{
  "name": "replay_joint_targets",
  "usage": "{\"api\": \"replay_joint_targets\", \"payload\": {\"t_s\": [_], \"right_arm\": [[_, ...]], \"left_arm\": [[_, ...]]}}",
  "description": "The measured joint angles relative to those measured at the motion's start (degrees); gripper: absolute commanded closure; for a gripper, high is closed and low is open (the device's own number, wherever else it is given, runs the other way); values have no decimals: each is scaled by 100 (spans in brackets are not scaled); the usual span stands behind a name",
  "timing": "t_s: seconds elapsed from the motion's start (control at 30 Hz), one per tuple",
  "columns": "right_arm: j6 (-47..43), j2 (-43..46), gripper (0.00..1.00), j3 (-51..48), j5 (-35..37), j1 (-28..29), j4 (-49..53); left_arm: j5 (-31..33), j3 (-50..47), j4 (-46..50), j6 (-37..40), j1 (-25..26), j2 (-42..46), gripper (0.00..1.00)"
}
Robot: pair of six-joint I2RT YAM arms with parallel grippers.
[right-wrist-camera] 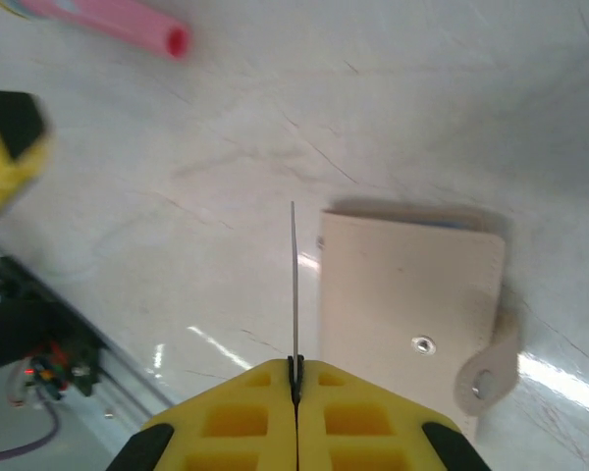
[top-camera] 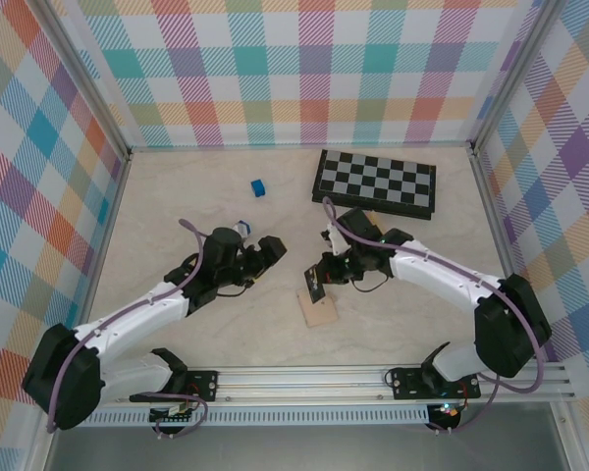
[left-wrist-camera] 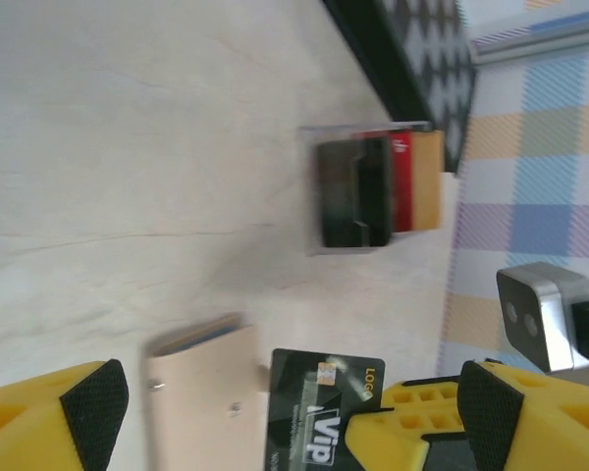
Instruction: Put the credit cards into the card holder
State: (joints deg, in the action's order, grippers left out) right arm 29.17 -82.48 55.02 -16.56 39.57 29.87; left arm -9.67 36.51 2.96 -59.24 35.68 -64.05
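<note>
The right tool (right-wrist-camera: 296, 371) is clamped on a black VIP credit card (right-wrist-camera: 294, 285). The card juts straight out from the fingertips, standing on edge above the desk (right-wrist-camera: 226, 128). Its long edge runs alongside one side of the tan card holder (right-wrist-camera: 412, 304), just beside it. The holder lies flat, snap upward. The left tool (top-camera: 273, 247) stands wide apart and empty, facing the card.

Robotics lab test cell: plaid-printed panels (top-camera: 304, 69) are boxing in a pale marble-patterned tabletop (top-camera: 177, 186), an aluminium rail (top-camera: 304, 376) is carrying both bolted arm bases (top-camera: 422, 378).
</note>
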Motion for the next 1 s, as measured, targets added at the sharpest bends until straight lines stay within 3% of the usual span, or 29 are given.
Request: {"api": "replay_joint_targets", "payload": {"t_s": [0.23, 0.43, 1.0], "right_arm": [[-9, -142, 94, -297, 785, 11, 146], [-70, -142, 93, -297, 1161, -127, 293], [26, 216, 94, -1132, 813, -887, -26]], "left_arm": [[339, -66, 745, 221, 225, 105, 10], [505, 621, 1327, 608, 680, -739, 11], [1198, 2997, 2859, 1272, 1845, -2951, 8]]}}
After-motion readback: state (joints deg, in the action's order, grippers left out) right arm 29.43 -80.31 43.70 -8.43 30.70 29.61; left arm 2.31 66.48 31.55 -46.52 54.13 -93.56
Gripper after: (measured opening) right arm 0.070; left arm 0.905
